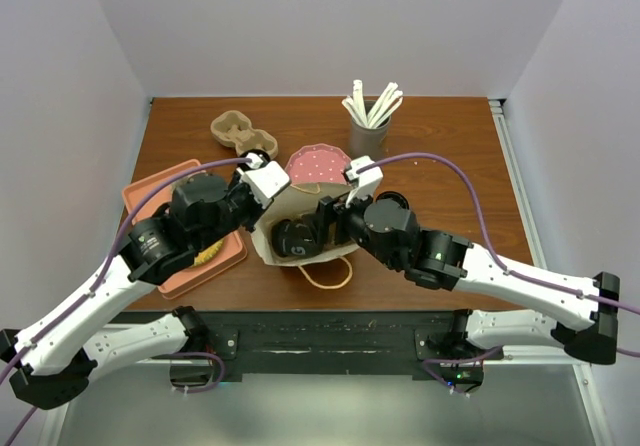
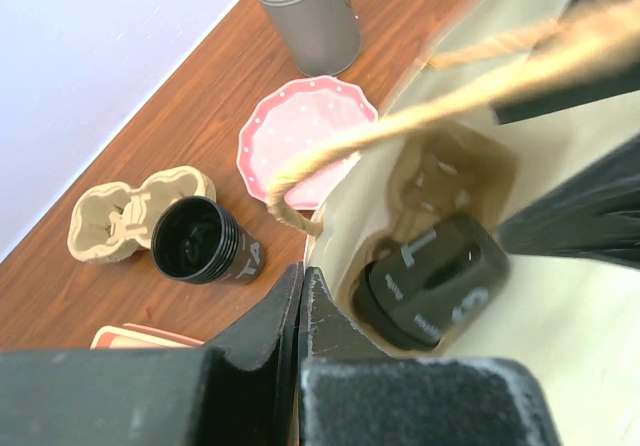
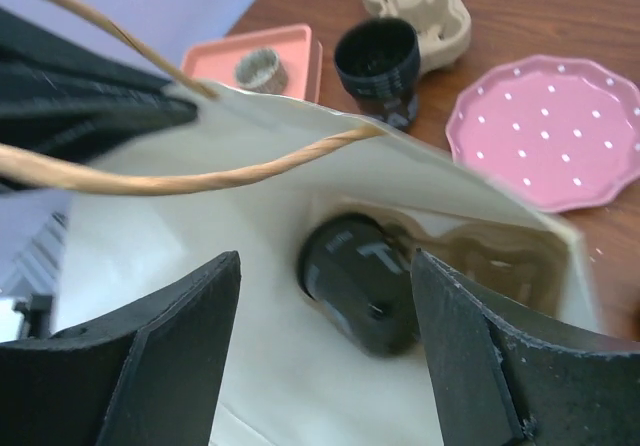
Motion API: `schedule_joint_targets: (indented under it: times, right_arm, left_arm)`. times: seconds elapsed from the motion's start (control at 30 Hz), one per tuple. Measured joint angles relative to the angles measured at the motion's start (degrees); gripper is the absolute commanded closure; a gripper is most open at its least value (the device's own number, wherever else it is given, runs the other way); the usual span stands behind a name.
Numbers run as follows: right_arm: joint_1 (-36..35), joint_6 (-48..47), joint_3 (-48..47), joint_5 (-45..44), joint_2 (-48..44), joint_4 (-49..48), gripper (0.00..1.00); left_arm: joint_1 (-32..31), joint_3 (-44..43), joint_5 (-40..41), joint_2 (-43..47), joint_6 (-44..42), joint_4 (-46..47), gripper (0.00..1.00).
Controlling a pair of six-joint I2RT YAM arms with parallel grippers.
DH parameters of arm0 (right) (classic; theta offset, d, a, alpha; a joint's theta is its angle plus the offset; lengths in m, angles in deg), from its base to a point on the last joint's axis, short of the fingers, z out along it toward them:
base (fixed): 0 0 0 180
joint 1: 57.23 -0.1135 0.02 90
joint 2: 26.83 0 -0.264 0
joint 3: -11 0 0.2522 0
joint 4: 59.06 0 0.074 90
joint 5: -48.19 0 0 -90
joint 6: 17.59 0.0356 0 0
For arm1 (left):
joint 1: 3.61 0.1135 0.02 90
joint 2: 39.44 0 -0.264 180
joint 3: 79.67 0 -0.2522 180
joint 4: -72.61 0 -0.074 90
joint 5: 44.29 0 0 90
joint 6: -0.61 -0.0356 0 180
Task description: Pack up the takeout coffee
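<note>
A wooden table [image 1: 450, 166] is boxed in by white walls. At its centre a paper bag [image 1: 296, 202] is pinched at its ten o'clock rim by the closed left gripper [image 2: 300, 306]. One cup [image 3: 355, 271] lies tipped on its side on the carrier [image 3: 480, 251] inside. A second cup [image 2: 195, 241] is at the bag's eleven o'clock; the tipped one is judged next to handle. The right gripper [image 3: 327, 258] is angled down over the bag's mouth, spread wide and empty.

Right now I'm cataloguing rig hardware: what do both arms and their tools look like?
The left arm and right arm have white shells with black joints; a purple cable runs along each. The left tool and right tool are black and angular.
</note>
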Motion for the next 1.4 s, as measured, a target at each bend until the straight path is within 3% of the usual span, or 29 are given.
schedule_joint_targets:
  times: [0.13, 0.4, 0.87, 1.4]
  right_arm:
    - [0.2, -0.8, -0.3, 1.4, 1.5, 3.9, 0.18]
    - [0.2, -3.2, -2.4, 5.2, 11.2, 8.9, 0.16]
    - [1.0, -10.1, 4.9, 7.7, 13.3, -1.2, 0.04]
    - [5.1, -8.8, 5.4, 13.5, 18.4, -0.5, 0.01]
  left_arm:
    - [0.0, 0.6, 0.5, 0.2, -0.1, 0.0, 1.0]
    - [0.0, 0.6, -0.5, -1.6, 2.5, 1.5, 1.0]
    - [0.0, 0.5, -9.9, -1.7, 12.7, 0.3, 1.0]
    - [0.0, 0.5, -6.8, -3.3, 6.0, -0.4, 1.0]
